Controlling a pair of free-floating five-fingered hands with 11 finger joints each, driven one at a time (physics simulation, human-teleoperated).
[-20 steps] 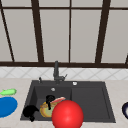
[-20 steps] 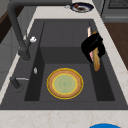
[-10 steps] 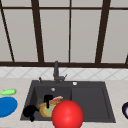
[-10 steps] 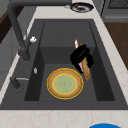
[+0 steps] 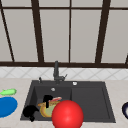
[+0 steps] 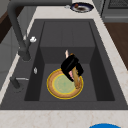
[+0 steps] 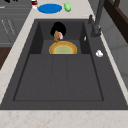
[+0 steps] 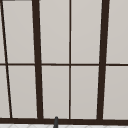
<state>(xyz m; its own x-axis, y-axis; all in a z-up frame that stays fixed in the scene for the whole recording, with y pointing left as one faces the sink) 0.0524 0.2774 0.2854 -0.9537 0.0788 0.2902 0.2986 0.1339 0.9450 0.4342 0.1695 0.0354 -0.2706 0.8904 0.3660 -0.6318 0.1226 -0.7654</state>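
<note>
A yellow-rimmed green plate (image 5: 45, 110) (image 6: 60, 86) (image 7: 62, 48) lies on the floor of the dark sink's basin (image 6: 45, 50). My right hand (image 5: 47, 98) (image 6: 70, 65) (image 7: 58, 28) hangs just above the plate, its fingers curled round a long tan and pink item like a hot dog (image 5: 55, 100) (image 6: 76, 78) (image 7: 57, 37). The item points down, with its lower end at the plate's rim. My left hand (image 5: 29, 110) floats at the basin's front left corner, apart from the plate.
A dark faucet (image 5: 56, 71) (image 6: 17, 30) stands behind the basin. The drainboard (image 5: 90, 100) lies to the right. A blue plate (image 5: 6, 107) (image 7: 49, 8) and a green item (image 5: 8, 92) sit on the left counter. At the right is a dark bowl (image 5: 125, 110). A big red ball (image 5: 67, 115) covers the sink's front edge.
My right hand has carried the long item down from the basin's front side to just over the plate. The left hand has stayed still.
</note>
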